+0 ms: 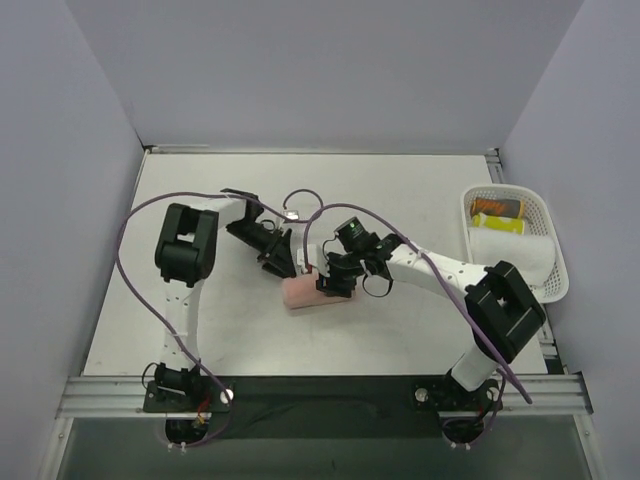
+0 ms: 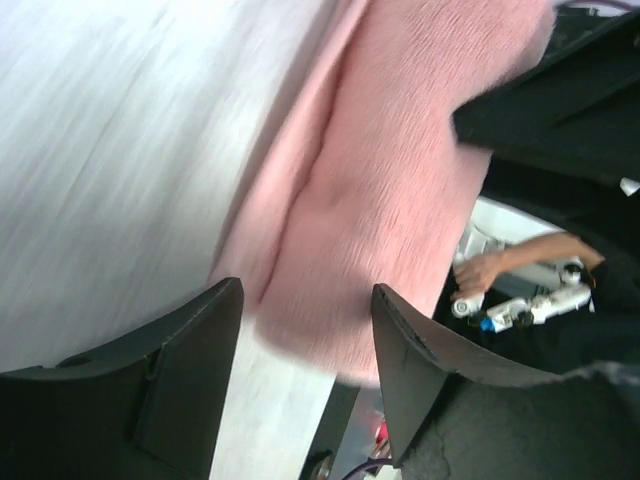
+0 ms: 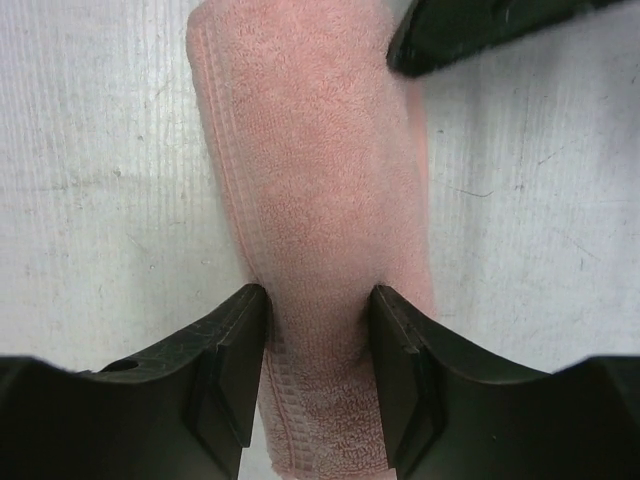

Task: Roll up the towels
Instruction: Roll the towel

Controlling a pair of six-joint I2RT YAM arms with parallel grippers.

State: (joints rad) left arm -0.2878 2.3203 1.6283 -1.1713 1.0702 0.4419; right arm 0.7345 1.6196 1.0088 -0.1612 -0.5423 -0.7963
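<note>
The salmon-pink towel lies as a thick roll on the table in the middle. My right gripper is part open on its right part; in the right wrist view the fingers press into both sides of the roll. My left gripper is open, just above the roll's far side. In the left wrist view its gripper is spread, with the blurred pink towel just beyond the tips. The white towel lies in the basket at the right.
The white mesh basket stands at the table's right edge, with a yellow and an orange-dark item at its far end. A finger of the left gripper shows at the top right of the right wrist view. Grey walls surround the table.
</note>
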